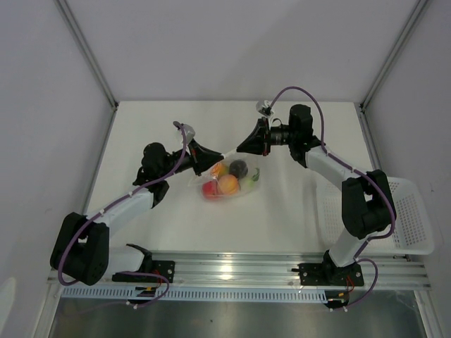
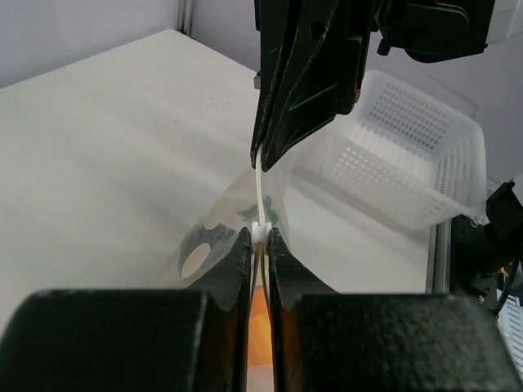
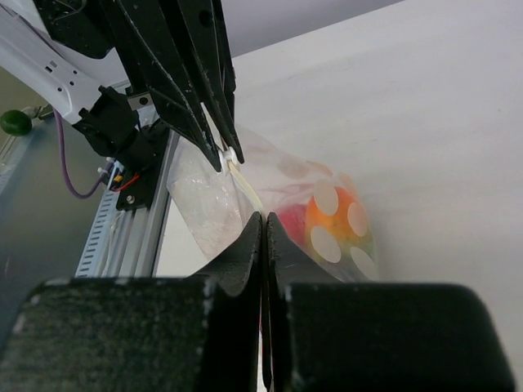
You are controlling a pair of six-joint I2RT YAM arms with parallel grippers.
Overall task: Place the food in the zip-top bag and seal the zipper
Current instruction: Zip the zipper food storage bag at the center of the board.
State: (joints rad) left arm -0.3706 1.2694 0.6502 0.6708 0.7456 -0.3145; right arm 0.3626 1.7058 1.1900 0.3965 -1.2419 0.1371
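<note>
The clear zip-top bag (image 1: 227, 182) lies mid-table and holds the food: a red round one (image 1: 210, 189), an orange-peach one (image 1: 227, 184), a dark-purple one (image 1: 238, 168) and green pieces (image 1: 252, 177). My left gripper (image 1: 217, 160) is shut on the zipper (image 1: 228, 154) at the slider. In the left wrist view its fingertips (image 2: 260, 237) pinch a small white piece on the strip (image 2: 260, 192). My right gripper (image 1: 239, 148) is shut on the zipper close by, seen in the right wrist view (image 3: 263, 219). The strip runs taut between them. The radish is hidden.
A white slotted basket (image 1: 409, 218) stands at the table's right edge and also shows in the left wrist view (image 2: 400, 163). Grey walls close the table's back and sides. A metal rail (image 1: 239, 271) runs along the near edge.
</note>
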